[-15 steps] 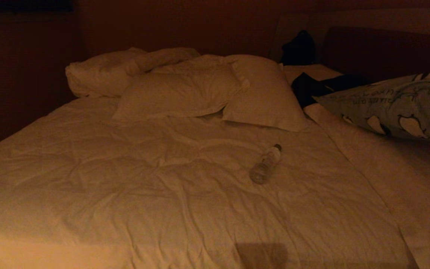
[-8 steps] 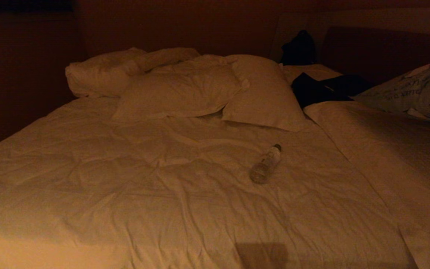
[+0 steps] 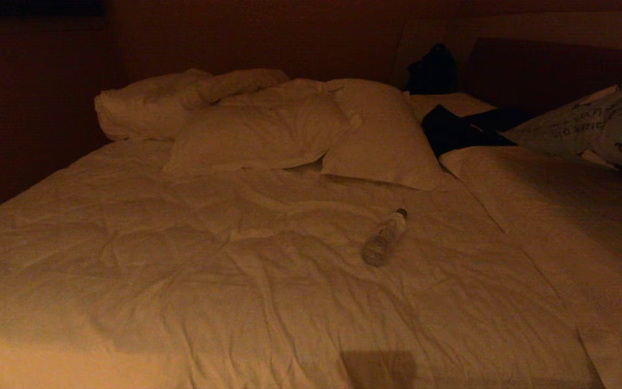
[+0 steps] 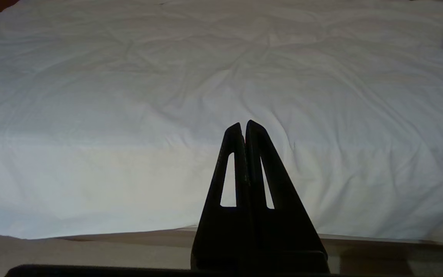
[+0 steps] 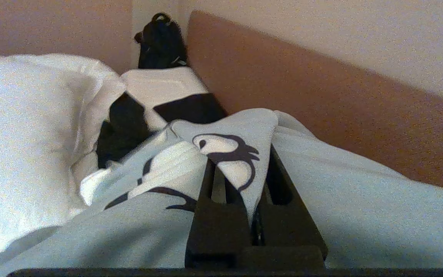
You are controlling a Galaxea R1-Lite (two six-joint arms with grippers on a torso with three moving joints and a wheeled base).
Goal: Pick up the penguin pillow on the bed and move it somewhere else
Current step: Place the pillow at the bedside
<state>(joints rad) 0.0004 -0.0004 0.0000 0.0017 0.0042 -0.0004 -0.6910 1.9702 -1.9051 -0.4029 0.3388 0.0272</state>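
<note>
At the bed's (image 3: 268, 281) right edge, the right tool (image 5: 250, 181) is clamped on the penguin pillow (image 5: 229, 154).

Grey-blue penguin pillow (image 5: 229, 154) printed with black-and-white penguins; white bed (image 4: 129, 96); black fingers (image 4: 240, 154).

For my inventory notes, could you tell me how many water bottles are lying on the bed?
1. The water bottle lies on its side on the bed, right of centre, below the white pillows. Others could be hidden.
</note>
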